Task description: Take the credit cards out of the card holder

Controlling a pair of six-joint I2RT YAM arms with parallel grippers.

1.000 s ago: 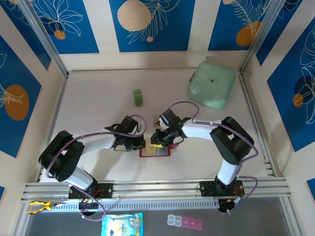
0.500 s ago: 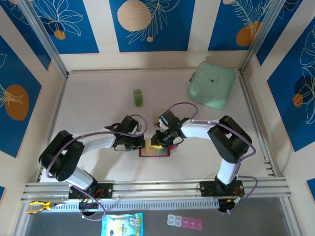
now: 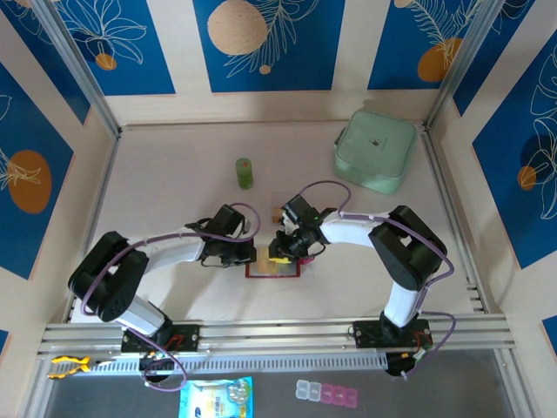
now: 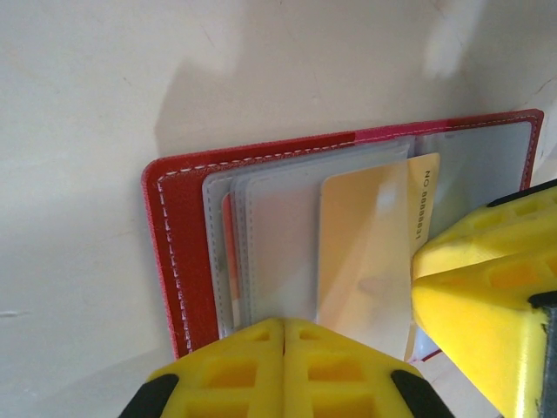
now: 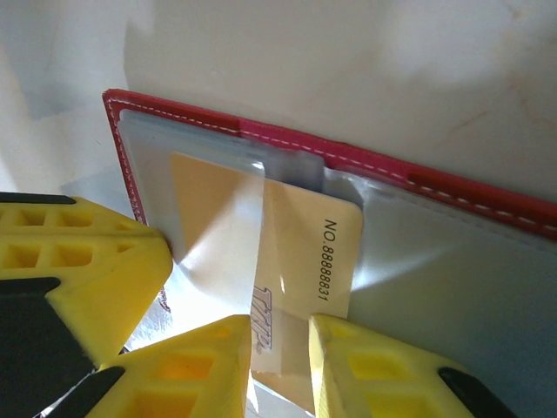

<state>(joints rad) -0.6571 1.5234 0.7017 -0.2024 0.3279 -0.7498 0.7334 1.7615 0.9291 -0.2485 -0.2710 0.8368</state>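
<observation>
Hardly anything is seen to have moved over the last second: on the top camera the right arm's elbow is drawn a shade to the left, and both claws are kept at the card holder (image 3: 273,269).

Top camera: the card holder is laid open and flat on the table (image 3: 174,183), at the middle near the front. The left claw (image 3: 248,255) is set at its left end and the right claw (image 3: 280,252) at its far edge. A small green bottle (image 3: 244,172) and a mint-green pouch (image 3: 375,150) are seen well apart, toward the back. Finger positions cannot be told from here.

Left wrist: the left claw (image 4: 283,348) is shown with its fingers pressed together, the card holder's near edge between them, the tips set on the near edge of the clear pockets. The red cover (image 4: 187,226) with white stitching is seen beyond. An orange-yellow card (image 4: 365,235) is seen half under a clear sleeve, one bare strip showing a printed number. A reddish edge of a second card (image 4: 228,252) is glimpsed behind the pockets. One yellow finger of the right claw (image 4: 487,287) is seen just beside the card's right edge.

Right wrist: the orange-yellow card (image 5: 305,252) is seen at its near end between the two parted fingers of the right claw (image 5: 278,348). Its far end is tucked under a sleeve of the card holder (image 5: 348,158). The left claw (image 5: 78,270) is seen at the left, on the pockets.
</observation>
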